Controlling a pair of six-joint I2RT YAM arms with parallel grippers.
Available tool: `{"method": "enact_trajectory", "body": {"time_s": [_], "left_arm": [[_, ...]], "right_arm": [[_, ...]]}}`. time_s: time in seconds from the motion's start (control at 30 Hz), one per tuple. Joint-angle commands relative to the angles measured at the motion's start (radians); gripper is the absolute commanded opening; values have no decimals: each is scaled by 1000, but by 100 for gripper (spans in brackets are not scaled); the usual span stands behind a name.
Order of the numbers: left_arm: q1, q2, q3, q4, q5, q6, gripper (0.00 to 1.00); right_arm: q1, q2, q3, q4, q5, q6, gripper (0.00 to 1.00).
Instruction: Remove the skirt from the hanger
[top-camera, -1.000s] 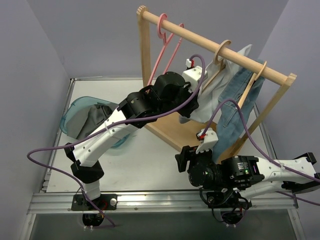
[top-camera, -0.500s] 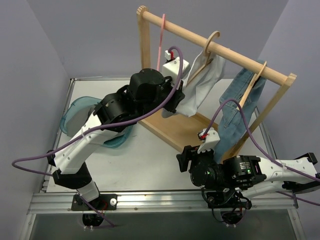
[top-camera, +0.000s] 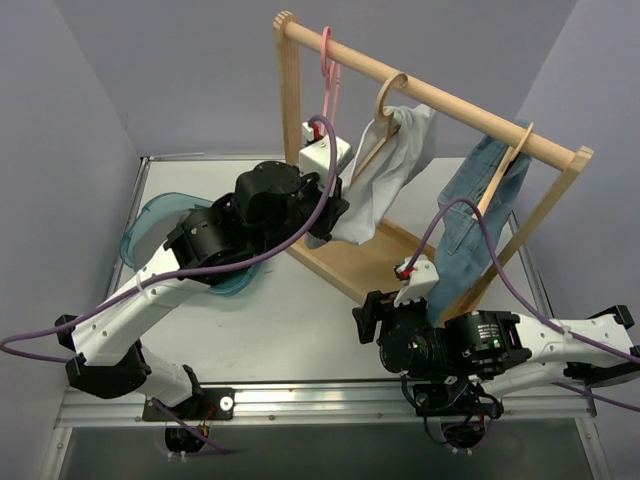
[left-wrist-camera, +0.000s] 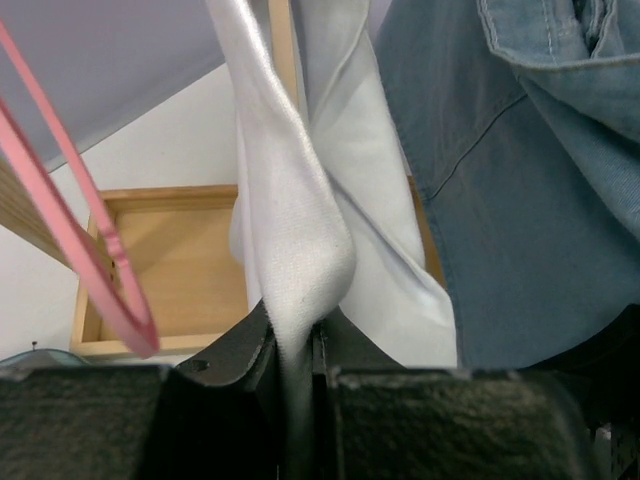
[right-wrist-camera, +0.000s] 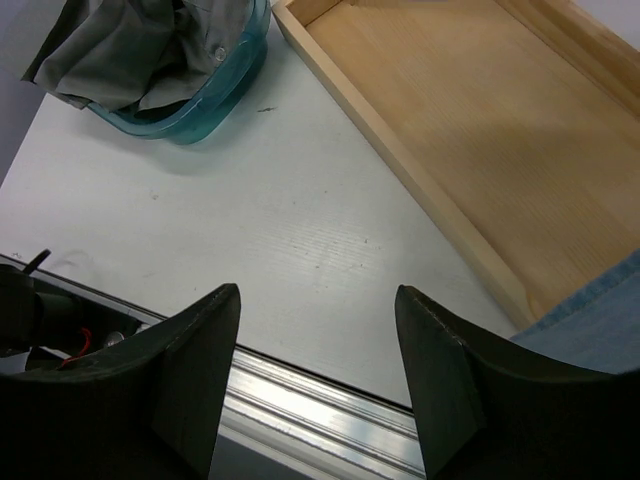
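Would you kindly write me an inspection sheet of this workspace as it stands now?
Surface: white table, carrying a wooden rack.
Job's things: white skirt hangs on its wooden hanger, slanting toward the left arm.
Clutter: empty pink hanger and denim garment on the rail; teal bin holding grey cloth.
Grippers: left gripper shut on the skirt's lower fold; right gripper open above the table.
Cables: purple cables loop off both arms.
Surroundings: lilac walls; nothing else seen.
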Motion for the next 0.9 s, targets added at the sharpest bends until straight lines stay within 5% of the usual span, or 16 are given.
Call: {"method": "enact_trajectory", "body": {"time_s": [0.0, 0.23, 0.43, 0.63, 0.87], "left_arm": [[7, -82, -77, 50, -21, -37, 2], [9, -209, -186, -38, -16, -89, 2], [9, -275, -207, -136, 77, -121, 2], [10, -341, -261, -208, 116, -141, 2], [10, -392, -284, -282, 114, -137, 2]], "right_arm": [[4, 18, 52, -2, 64, -31, 59], [-15, 125, 249, 111, 113, -244, 59], [-327, 313, 425, 307, -191, -523, 58], [-349, 461, 636, 349, -220, -631, 56], [-358, 444, 678, 361, -248, -660, 52]]}}
